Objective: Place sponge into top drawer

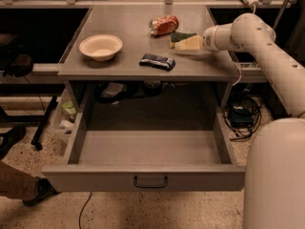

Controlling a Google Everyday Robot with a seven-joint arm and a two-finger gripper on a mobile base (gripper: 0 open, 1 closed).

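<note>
The sponge (pixel 179 36), dark green on top with a yellow side, lies on the table top at the back right, just right of the crushed red can. My gripper (pixel 188 43) reaches in from the right at the end of the white arm and sits against the sponge's right front side, low over the table. The top drawer (pixel 95 177) is pulled wide open below the table's front edge, its grey inside bare, its dark pull handle (pixel 150 182) at the centre of the front panel.
On the grey table (pixel 119 18) lie a crushed red can (pixel 163 25), a dark blue wrapped bar (pixel 157 61) near the front edge, and a cream bowl (pixel 100 46) at the left. A person's leg and shoe (pixel 19 185) are at lower left. Cables lie on the floor at right.
</note>
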